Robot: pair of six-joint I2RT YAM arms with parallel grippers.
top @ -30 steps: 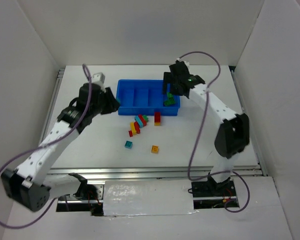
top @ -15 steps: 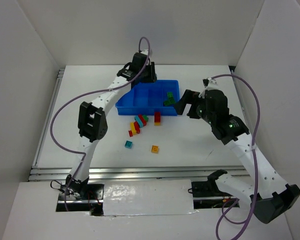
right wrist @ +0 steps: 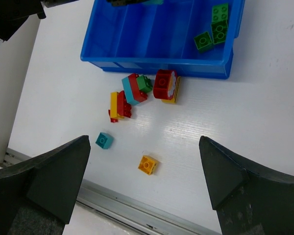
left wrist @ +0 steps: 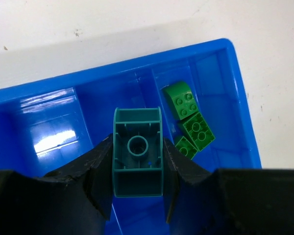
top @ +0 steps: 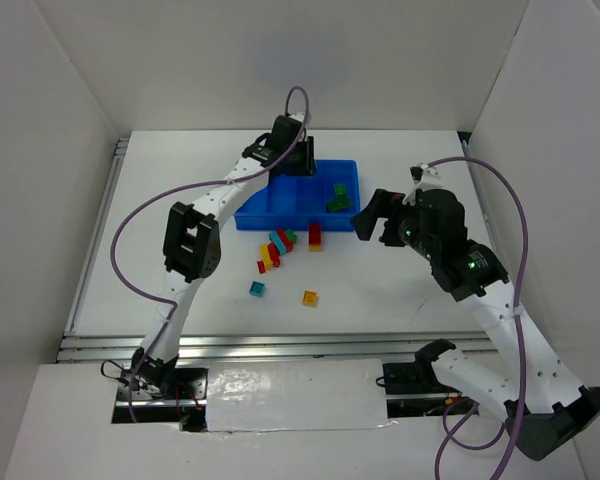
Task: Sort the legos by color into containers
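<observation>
Left wrist view: the left gripper (left wrist: 137, 169) is clamped on a teal brick (left wrist: 137, 147), its hollow underside facing the camera. It holds the brick above the blue tray (left wrist: 112, 73), over the compartment next to the end one. That end compartment, nearest the tabletop's right edge, holds three green bricks (left wrist: 191, 120) lying close together. From the right wrist, the right gripper (right wrist: 143, 142) stands with its jaws spread wide and nothing between them, above the tabletop (right wrist: 264, 112) on the near side of the tray. A cluster of red, yellow, teal and green bricks (right wrist: 132, 90) lies just beside the tray's near wall. A small teal brick (right wrist: 103, 140) and a yellow brick (right wrist: 147, 164) sit apart, closer to the tabletop's near edge.
</observation>
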